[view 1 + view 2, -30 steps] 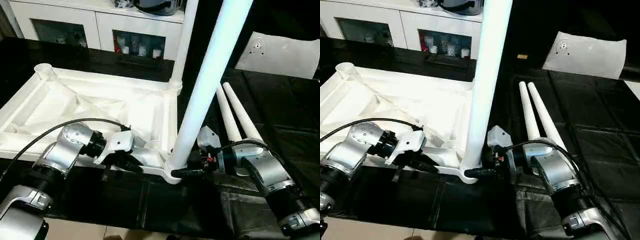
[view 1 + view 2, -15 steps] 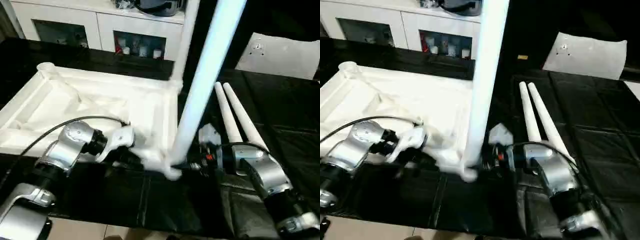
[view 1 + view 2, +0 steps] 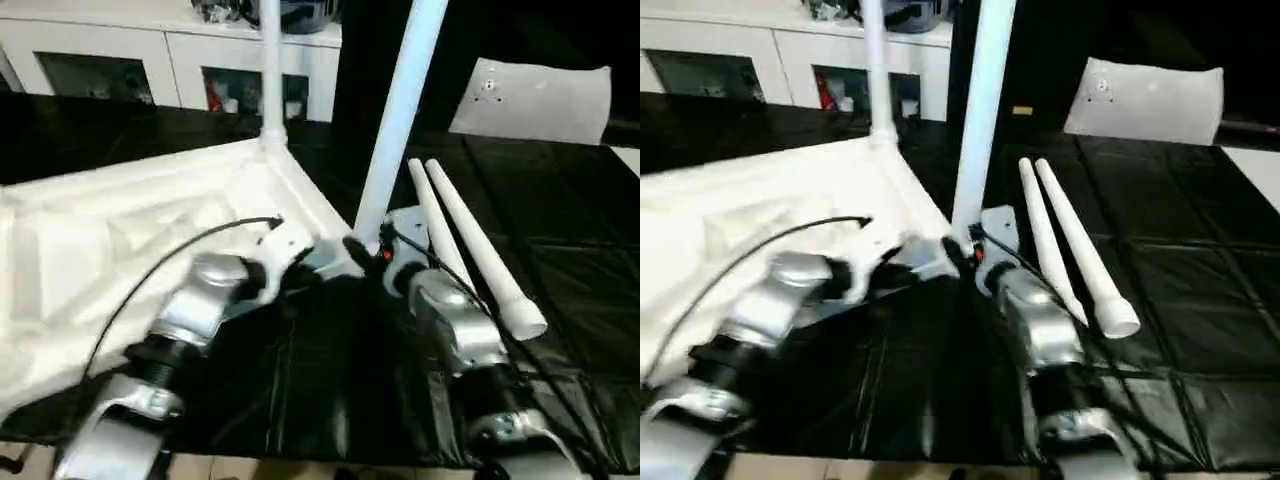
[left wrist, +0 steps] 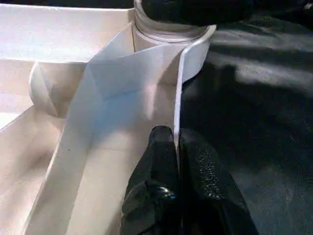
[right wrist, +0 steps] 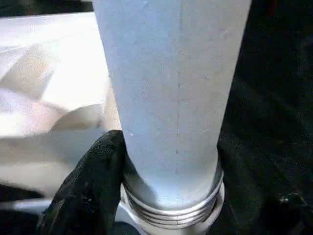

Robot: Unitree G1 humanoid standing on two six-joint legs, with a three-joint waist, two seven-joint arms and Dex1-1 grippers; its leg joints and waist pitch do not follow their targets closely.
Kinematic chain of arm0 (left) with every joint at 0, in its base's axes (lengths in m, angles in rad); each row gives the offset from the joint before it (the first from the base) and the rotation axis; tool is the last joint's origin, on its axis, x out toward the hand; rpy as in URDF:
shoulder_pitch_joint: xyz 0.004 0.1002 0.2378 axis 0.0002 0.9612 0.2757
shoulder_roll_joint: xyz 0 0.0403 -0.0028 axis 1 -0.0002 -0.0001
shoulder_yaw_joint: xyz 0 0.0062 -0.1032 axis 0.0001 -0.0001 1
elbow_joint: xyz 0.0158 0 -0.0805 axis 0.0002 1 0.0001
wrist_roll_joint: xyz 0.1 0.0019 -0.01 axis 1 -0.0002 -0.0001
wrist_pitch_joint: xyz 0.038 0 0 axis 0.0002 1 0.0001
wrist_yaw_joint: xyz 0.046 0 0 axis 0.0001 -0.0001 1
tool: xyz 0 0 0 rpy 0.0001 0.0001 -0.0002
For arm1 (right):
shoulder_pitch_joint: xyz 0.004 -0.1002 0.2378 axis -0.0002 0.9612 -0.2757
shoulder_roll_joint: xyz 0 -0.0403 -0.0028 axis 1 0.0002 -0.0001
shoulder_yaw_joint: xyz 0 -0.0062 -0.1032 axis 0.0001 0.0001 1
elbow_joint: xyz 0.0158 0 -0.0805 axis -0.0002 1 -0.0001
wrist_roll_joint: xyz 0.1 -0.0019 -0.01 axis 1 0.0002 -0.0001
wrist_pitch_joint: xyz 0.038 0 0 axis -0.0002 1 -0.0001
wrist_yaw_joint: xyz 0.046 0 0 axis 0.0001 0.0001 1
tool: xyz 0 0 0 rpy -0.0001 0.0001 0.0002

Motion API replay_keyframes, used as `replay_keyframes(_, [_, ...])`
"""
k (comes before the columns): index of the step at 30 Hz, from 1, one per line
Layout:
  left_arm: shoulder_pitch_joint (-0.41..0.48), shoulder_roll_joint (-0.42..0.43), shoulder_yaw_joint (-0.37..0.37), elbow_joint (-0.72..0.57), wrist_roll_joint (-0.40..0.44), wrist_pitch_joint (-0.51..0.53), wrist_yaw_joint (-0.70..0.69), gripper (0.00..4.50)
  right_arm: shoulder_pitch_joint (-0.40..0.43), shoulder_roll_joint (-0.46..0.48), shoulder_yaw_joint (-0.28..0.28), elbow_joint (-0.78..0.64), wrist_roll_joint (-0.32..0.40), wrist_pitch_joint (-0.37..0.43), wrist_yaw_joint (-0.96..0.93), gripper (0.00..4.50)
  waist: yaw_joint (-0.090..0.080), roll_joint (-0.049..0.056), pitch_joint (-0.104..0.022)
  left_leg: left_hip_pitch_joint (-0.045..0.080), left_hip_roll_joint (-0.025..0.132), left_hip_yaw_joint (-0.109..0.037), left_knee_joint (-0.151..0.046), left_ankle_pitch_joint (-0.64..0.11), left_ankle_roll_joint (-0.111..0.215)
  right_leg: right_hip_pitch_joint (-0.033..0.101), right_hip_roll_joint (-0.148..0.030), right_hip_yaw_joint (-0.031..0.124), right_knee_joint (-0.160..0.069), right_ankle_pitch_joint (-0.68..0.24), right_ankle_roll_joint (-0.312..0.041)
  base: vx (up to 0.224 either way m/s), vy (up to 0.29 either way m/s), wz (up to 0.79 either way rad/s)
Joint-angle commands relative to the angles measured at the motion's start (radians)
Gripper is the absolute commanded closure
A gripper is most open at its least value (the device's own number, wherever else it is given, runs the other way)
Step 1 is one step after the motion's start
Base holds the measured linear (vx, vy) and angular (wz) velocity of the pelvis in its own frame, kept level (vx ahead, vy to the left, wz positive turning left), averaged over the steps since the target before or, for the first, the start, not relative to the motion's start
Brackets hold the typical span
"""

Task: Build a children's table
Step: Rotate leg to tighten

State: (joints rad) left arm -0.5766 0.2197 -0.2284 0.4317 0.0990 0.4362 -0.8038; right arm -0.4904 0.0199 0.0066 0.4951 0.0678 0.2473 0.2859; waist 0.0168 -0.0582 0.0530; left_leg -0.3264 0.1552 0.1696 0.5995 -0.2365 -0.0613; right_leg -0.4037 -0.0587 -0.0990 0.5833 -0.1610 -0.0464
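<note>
1. You are working over a black worktop, with a white cabinet along its far edge and a flat white panel at the far right corner.
2. The top lies ribbed side up across the worktop's left half. One leg stands in its far corner socket.
3. A second leg stands in the near corner socket, close to the worktop's middle. In the right wrist view the threads at its base are exposed above the socket, so I judge it not fully seated.
4. Your left gripper is pinched tight on the thin rim of the top, just beside that socket, one finger on each side of the wall.
5. Your right gripper has its fingers spread around the base of that leg, clasping it just above the threads.
6. Two spare legs lie side by side on the worktop's right half, with a narrow gap between them.
7. The step in hand looks like seating the second leg. The next move likely calls for turning it down while your left grip steadies the top.
</note>
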Motion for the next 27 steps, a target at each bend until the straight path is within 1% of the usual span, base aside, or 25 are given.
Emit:
replay_keyframes(1, [-0.030,-0.092,0.021,-0.054,-0.047,-0.027,0.096,4.50,0.012,0.106,0.120,0.018,0.011,0.009,0.071,1.58,0.005,-0.008,-0.059,-0.016,0.072,-0.023,-0.070,-0.030,0.085,0.058,-0.108,0.073,-0.068,-0.317,-0.145,0.000,0.000,0.00])
replay_keyframes(2, [-0.022,-0.084,0.015,-0.065,-0.038,-0.016,0.080,4.50,0.020,0.108,0.110,0.007,0.014,-0.005,0.070,1.37,0.006,-0.007,-0.061,-0.016,0.073,-0.023,-0.069,-0.012,0.095,0.059,-0.109,0.073,-0.063,-0.284,-0.152,0.000,0.000,0.00])
replay_keyframes(3, [-0.015,-0.072,0.009,-0.069,-0.035,-0.018,0.063,4.50,0.028,0.104,0.099,-0.004,0.020,-0.011,0.072,1.37,0.006,-0.005,-0.062,-0.017,0.075,-0.023,-0.068,0.001,0.103,0.059,-0.109,0.073,-0.060,-0.253,-0.164,0.000,0.000,0.00])
replay_keyframes(4, [-0.011,-0.062,0.005,-0.073,-0.034,-0.016,0.053,4.50,0.032,0.100,0.092,-0.010,0.027,-0.014,0.068,1.21,0.006,-0.005,-0.062,-0.017,0.075,-0.023,-0.068,0.007,0.108,0.059,-0.108,0.073,-0.059,-0.242,-0.168,0.000,0.000,0.00])
replay_keyframes(6, [0.000,-0.035,-0.004,-0.080,-0.038,-0.022,0.019,4.50,0.044,0.076,0.085,-0.031,0.034,-0.033,0.085,1.15,0.004,-0.003,-0.060,-0.018,0.076,-0.023,-0.069,0.004,0.116,0.059,-0.109,0.072,-0.059,-0.235,-0.177,0.000,0.000,0.00])
replay_keyframes(7, [0.004,-0.025,-0.008,-0.084,-0.039,-0.025,0.007,4.50,0.048,0.066,0.084,-0.037,0.033,-0.044,0.091,0.97,0.003,0.000,-0.060,-0.017,0.077,-0.024,-0.069,-0.001,0.116,0.060,-0.109,0.072,-0.059,-0.239,-0.179,0.000,0.000,0.00])
replay_keyframes(8, [0.017,0.014,-0.014,-0.085,-0.044,-0.048,-0.043,4.50,0.067,0.016,0.087,-0.081,0.041,-0.056,0.150,0.86,0.000,-0.001,-0.060,-0.018,0.076,-0.023,-0.068,-0.008,0.116,0.060,-0.109,0.072,-0.060,-0.243,-0.180,0.000,0.000,0.00])
replay_keyframes(9, [0.017,0.014,-0.014,-0.085,-0.044,-0.048,-0.043,4.50,0.067,0.016,0.087,-0.081,0.041,-0.056,0.150,0.86,0.003,0.000,-0.059,-0.018,0.075,-0.024,-0.068,-0.013,0.118,0.060,-0.109,0.071,-0.063,-0.248,-0.177,0.000,0.000,0.00])
replay_keyframes(10, [0.029,0.047,-0.020,-0.089,-0.053,-0.064,-0.098,4.50,0.081,-0.027,0.090,-0.114,0.045,-0.057,0.202,0.68,0.001,-0.001,-0.061,-0.020,0.076,-0.023,-0.067,-0.009,0.123,0.063,-0.109,0.074,-0.058,-0.231,-0.178,0.000,0.000,0.00])
replay_keyframes(11, [0.034,0.065,-0.022,-0.086,-0.056,-0.078,-0.124,4.50,0.086,-0.055,0.092,-0.130,0.050,-0.057,0.238,0.60,0.001,-0.001,-0.061,-0.021,0.075,-0.024,-0.067,-0.004,0.129,0.064,-0.108,0.072,-0.057,-0.223,-0.180,0.000,0.000,0.00])
replay_keyframes(12, [0.038,0.077,-0.022,-0.086,-0.056,-0.086,-0.141,4.50,0.090,-0.074,0.094,-0.141,0.053,-0.058,0.263,0.51,0.001,-0.001,-0.059,-0.020,0.074,-0.022,-0.066,-0.011,0.135,0.062,-0.107,0.073,-0.060,-0.233,-0.178,0.000,0.000,0.00])
replay_keyframes(13, [0.042,0.095,-0.024,-0.081,-0.062,-0.108,-0.177,4.50,0.095,-0.108,0.101,-0.156,0.056,-0.064,0.312,0.40,0.000,-0.002,-0.056,-0.021,0.075,-0.022,-0.067,-0.019,0.137,0.061,-0.108,0.072,-0.063,-0.246,-0.176,0.000,0.000,0.00])
replay_keyframes(14, [0.054,0.132,-0.033,-0.072,-0.080,-0.188,-0.267,4.50,0.104,-0.178,0.117,-0.178,0.058,-0.072,0.410,0.31,0.000,-0.002,-0.057,-0.020,0.074,-0.022,-0.067,-0.029,0.136,0.061,-0.107,0.072,-0.065,-0.270,-0.171,0.000,0.000,0.00])
replay_keyframes(15, [0.059,0.150,-0.039,-0.067,-0.089,-0.234,-0.312,4.50,0.107,-0.211,0.125,-0.186,0.059,-0.074,0.455,0.23,0.003,-0.005,-0.055,-0.022,0.073,-0.025,-0.067,-0.038,0.144,0.065,-0.105,0.071,-0.069,-0.293,-0.153,0.000,0.000,0.00])
replay_keyframes(17, [0.065,0.183,-0.054,-0.065,-0.085,-0.238,-0.357,4.50,0.108,-0.263,0.137,-0.190,0.051,-0.090,0.520,0.06,0.003,-0.003,-0.054,-0.018,0.076,-0.023,-0.067,-0.042,0.141,0.059,-0.106,0.072,-0.066,-0.303,-0.154,0.000,0.000,0.00])
replay_keyframes(18, [0.066,0.197,-0.064,-0.064,-0.081,-0.258,-0.379,4.50,0.108,-0.279,0.140,-0.191,0.052,-0.095,0.545,0.06,0.004,-0.003,-0.052,-0.017,0.079,-0.022,-0.068,-0.044,0.134,0.056,-0.106,0.073,-0.067,-0.308,-0.159,0.000,0.000,0.00])
replay_keyframes(19, [0.068,0.219,-0.080,-0.061,-0.076,-0.293,-0.415,4.50,0.108,-0.304,0.143,-0.193,0.053,-0.103,0.583,0.06,0.008,-0.003,-0.052,-0.015,0.078,-0.023,-0.068,-0.048,0.131,0.056,-0.105,0.071,-0.068,-0.316,-0.158,0.000,0.000,0.00])
replay_keyframes(20, [0.068,0.238,-0.085,-0.052,-0.091,-0.315,-0.467,4.50,0.109,-0.340,0.151,-0.203,0.066,-0.106,0.657,0.06,0.011,-0.006,-0.053,-0.014,0.078,-0.021,-0.068,-0.048,0.130,0.055,-0.107,0.073,-0.067,-0.317,-0.160,0.000,0.000,0.00])
replay_keyframes(21, [0.068,0.241,-0.085,-0.050,-0.094,-0.319,-0.477,4.50,0.109,-0.347,0.153,-0.205,0.068,-0.107,0.672,0.06,0.018,-0.003,-0.053,-0.011,0.079,-0.020,-0.068,-0.040,0.131,0.054,-0.106,0.073,-0.065,-0.303,-0.167,0.000,0.000,0.00])
replay_keyframes(22, [0.067,0.244,-0.085,-0.048,-0.099,-0.321,-0.485,4.50,0.110,-0.355,0.156,-0.207,0.072,-0.107,0.685,0.06,0.020,-0.004,-0.052,-0.010,0.082,-0.020,-0.069,-0.036,0.129,0.053,-0.106,0.074,-0.064,-0.292,-0.172,0.000,0.000,0.00])
replay_keyframes(23, [0.063,0.259,-0.090,-0.038,-0.109,-0.331,-0.528,4.50,0.108,-0.383,0.166,-0.213,0.086,-0.106,0.746,0.06,0.023,-0.004,-0.051,-0.009,0.083,-0.020,-0.070,-0.037,0.125,0.052,-0.105,0.073,-0.062,-0.283,-0.179,0.000,0.000,0.00])
replay_keyframes(24, [0.062,0.261,-0.091,-0.036,-0.110,-0.335,-0.535,4.50,0.107,-0.386,0.168,-0.214,0.089,-0.105,0.753,0.06,0.026,-0.006,-0.051,-0.011,0.083,-0.021,-0.070,-0.042,0.124,0.056,-0.107,0.073,-0.062,-0.285,-0.180,0.000,0.000,0.00])
replay_keyframes(25, [0.058,0.271,-0.096,-0.025,-0.112,-0.354,-0.564,4.50,0.105,-0.401,0.176,-0.216,0.100,-0.105,0.786,0.06,0.026,-0.005,-0.051,-0.011,0.083,-0.022,-0.070,-0.045,0.124,0.056,-0.108,0.073,-0.062,-0.285,-0.181,0.000,0.000,0.00])
replay_keyframes(27, [0.045,0.295,-0.109,0.000,-0.114,-0.400,-0.637,4.50,0.098,-0.431,0.197,-0.215,0.125,-0.106,0.870,0.06,0.028,-0.008,-0.051,-0.011,0.082,-0.022,-0.070,-0.050,0.123,0.057,-0.108,0.073,-0.063,-0.295,-0.177,0.000,0.000,0.00])
